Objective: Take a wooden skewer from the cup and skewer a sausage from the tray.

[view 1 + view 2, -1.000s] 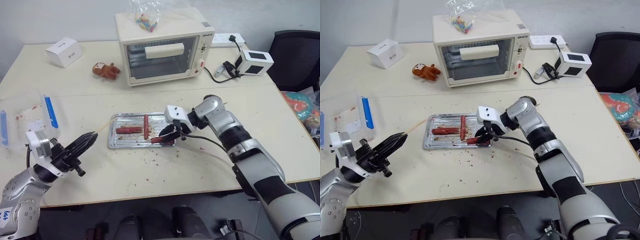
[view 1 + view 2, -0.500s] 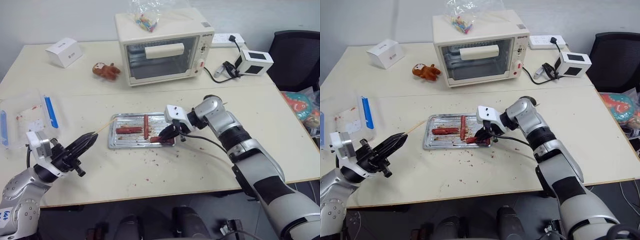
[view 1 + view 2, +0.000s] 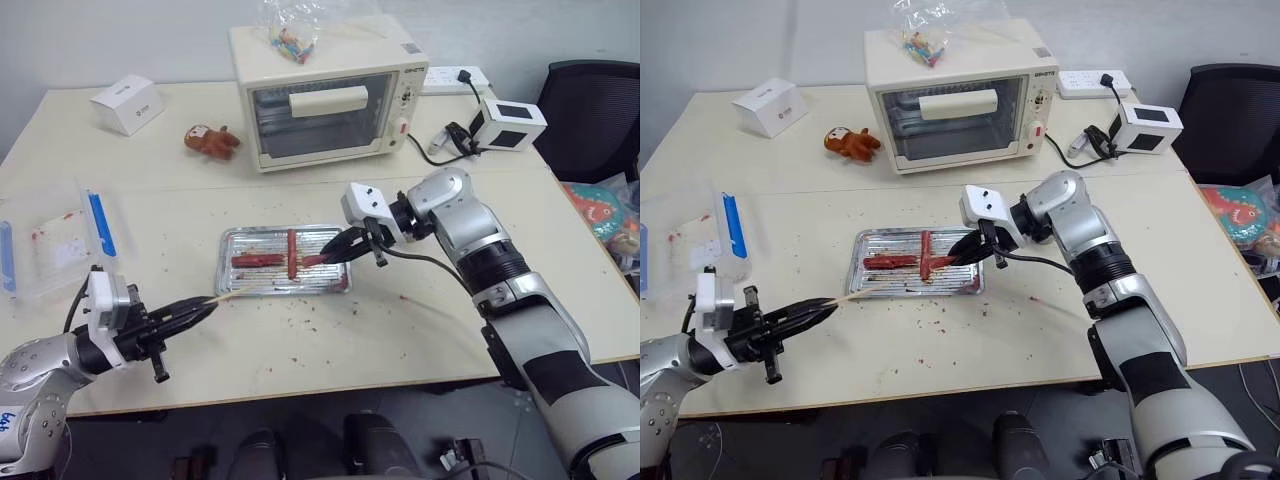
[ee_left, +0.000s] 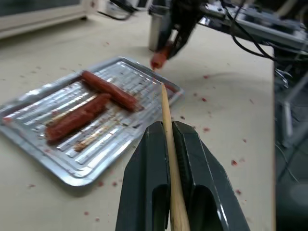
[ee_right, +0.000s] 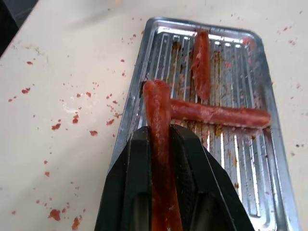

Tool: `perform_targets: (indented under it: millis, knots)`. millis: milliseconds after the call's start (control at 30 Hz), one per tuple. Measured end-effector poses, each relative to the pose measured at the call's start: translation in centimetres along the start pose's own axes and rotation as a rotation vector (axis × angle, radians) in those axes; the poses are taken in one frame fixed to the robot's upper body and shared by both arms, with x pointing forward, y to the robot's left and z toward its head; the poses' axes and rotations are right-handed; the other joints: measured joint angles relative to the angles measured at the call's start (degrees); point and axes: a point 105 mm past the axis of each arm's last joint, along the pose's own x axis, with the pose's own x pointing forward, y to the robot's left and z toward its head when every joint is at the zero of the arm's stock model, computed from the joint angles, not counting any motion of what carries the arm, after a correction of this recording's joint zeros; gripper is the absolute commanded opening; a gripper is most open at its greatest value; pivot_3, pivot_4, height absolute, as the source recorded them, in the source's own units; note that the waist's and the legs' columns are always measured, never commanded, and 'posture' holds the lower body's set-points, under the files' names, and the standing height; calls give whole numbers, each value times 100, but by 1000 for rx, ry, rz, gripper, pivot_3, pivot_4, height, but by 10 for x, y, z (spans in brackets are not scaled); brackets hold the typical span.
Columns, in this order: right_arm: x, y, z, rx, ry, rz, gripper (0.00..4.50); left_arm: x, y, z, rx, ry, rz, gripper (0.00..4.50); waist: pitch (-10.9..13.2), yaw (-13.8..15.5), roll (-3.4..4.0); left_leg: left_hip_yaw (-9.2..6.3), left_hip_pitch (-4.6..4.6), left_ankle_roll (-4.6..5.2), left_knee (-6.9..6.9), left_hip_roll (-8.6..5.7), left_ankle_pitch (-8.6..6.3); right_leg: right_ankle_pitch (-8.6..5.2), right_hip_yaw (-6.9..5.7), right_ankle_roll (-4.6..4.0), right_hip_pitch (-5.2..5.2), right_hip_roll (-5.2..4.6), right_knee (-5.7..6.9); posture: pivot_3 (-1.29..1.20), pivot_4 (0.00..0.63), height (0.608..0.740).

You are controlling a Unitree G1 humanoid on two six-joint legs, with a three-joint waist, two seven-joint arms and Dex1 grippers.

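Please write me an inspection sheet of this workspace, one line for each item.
Surface: table, red crumbs.
Job's things: skewer in left gripper; sausage in right gripper, above tray; two sausages on tray; cup behind.
Clutter: toaster oven, bag, toy, white box, plastic box.
Grippers: both shut.
Cables: power strip, adapter.
Surroundings: chair.
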Motion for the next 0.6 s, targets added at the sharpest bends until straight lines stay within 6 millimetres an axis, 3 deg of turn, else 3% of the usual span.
perform_targets:
  millis: [200, 600]
  knots:
    - [3, 5, 17, -10, -23, 22, 625, 15, 0, 9, 44, -14, -68, 0, 0, 3, 0, 0, 0, 0, 0, -1, 0, 0, 0, 0, 0, 0, 0, 0, 150, 740]
    - [1, 10, 14, 16, -16, 29, 625, 19, 1, 13, 58, -29, -87, 0, 0, 4, 0, 1, 0, 1, 1, -1, 0, 0, 0, 0, 0, 0, 0, 0, 150, 740]
